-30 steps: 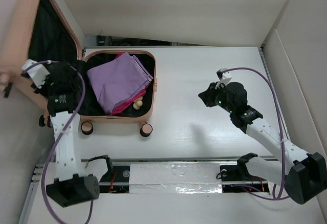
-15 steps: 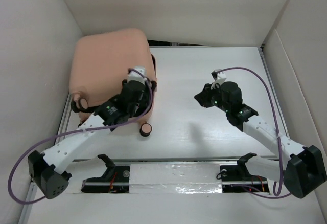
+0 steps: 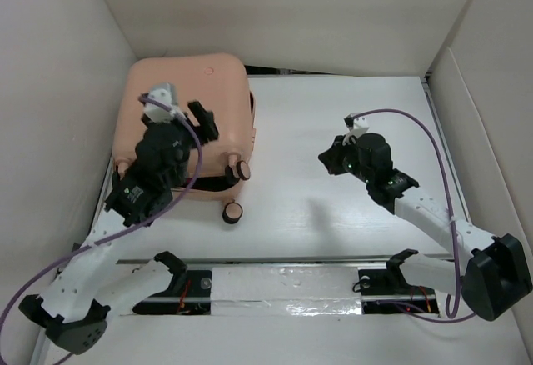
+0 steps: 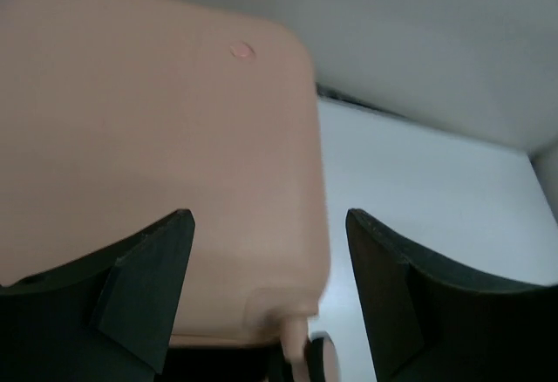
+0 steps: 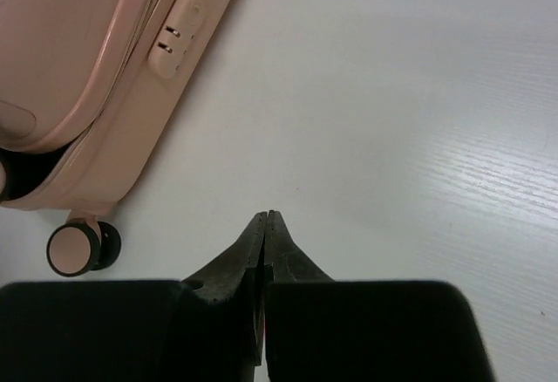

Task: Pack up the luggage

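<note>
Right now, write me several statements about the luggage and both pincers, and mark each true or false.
The luggage lies closed. True.
The left pincer grips the luggage. False: it stands open over it, holding nothing.
The right pincer is shut and empty. True.
The right pincer touches the luggage. False: it hangs apart from it, over the table.
Clothes show inside the luggage. False: closed, it hides its inside.

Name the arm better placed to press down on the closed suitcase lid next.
Left. The left tool hangs open right above the luggage, over its closed shell. The right tool is shut and sits over the table, off to the luggage's side and apart from it.
</note>
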`<state>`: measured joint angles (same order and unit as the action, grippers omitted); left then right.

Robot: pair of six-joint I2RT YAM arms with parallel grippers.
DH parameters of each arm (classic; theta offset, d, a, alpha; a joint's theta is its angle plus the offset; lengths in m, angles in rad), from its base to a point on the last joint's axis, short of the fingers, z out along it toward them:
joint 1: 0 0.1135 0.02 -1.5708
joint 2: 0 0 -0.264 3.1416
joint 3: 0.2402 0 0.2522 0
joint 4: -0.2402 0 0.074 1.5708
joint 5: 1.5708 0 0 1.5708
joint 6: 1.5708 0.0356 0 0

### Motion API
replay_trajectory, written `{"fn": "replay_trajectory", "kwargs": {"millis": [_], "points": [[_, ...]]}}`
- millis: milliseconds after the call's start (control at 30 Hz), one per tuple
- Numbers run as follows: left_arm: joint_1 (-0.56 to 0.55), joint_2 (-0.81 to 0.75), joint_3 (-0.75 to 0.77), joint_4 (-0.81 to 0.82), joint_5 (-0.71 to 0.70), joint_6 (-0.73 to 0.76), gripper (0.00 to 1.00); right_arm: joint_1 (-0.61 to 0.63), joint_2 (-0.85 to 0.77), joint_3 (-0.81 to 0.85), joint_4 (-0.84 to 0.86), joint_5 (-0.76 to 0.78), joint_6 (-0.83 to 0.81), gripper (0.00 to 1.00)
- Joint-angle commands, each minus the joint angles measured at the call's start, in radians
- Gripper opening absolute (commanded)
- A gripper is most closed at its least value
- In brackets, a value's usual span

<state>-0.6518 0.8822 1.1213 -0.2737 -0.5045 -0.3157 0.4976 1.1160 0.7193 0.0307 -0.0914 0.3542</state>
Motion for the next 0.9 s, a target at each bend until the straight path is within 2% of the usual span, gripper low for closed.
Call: {"fn": "replay_trajectory", "kwargs": {"millis": [0, 33, 67, 133, 200, 333, 500, 633, 733, 867], "points": [[0.218, 0.124, 0.119, 0.016, -0.071, -0.118, 0.67, 0.025, 0.008, 0.029, 0.07, 0.036, 0.003, 0.0], [0.295, 0.183, 0.159, 0.019, -0.008, -0.132, 0.66, 0.025, 0.013, 0.031, 0.074, 0.039, 0.003, 0.0], [0.463, 0.211, 0.173, 0.022, 0.133, -0.147, 0.63, 0.036, 0.016, 0.032, 0.075, 0.038, 0.003, 0.0], [0.61, 0.276, 0.192, 0.053, 0.257, -0.203, 0.6, 0.048, 0.022, 0.037, 0.075, 0.044, -0.003, 0.0], [0.74, 0.319, 0.199, 0.083, 0.279, -0.22, 0.6, 0.062, 0.025, 0.035, 0.074, 0.062, -0.009, 0.0], [0.869, 0.498, 0.296, 0.053, 0.205, -0.18, 0.62, 0.071, 0.015, 0.019, 0.083, 0.073, -0.014, 0.0], [0.948, 0.672, 0.376, 0.015, 0.129, -0.12, 0.64, 0.071, 0.015, 0.008, 0.098, 0.062, -0.018, 0.0], [1.026, 0.811, 0.458, 0.001, 0.158, -0.103, 0.65, 0.082, 0.01, 0.006, 0.095, 0.065, -0.026, 0.0], [1.035, 0.932, 0.562, -0.067, 0.129, -0.071, 0.66, 0.082, 0.001, 0.0, 0.1, 0.074, -0.027, 0.0], [1.046, 1.023, 0.574, -0.093, 0.167, -0.075, 0.65, 0.082, -0.007, -0.004, 0.106, 0.078, -0.029, 0.0]]}}
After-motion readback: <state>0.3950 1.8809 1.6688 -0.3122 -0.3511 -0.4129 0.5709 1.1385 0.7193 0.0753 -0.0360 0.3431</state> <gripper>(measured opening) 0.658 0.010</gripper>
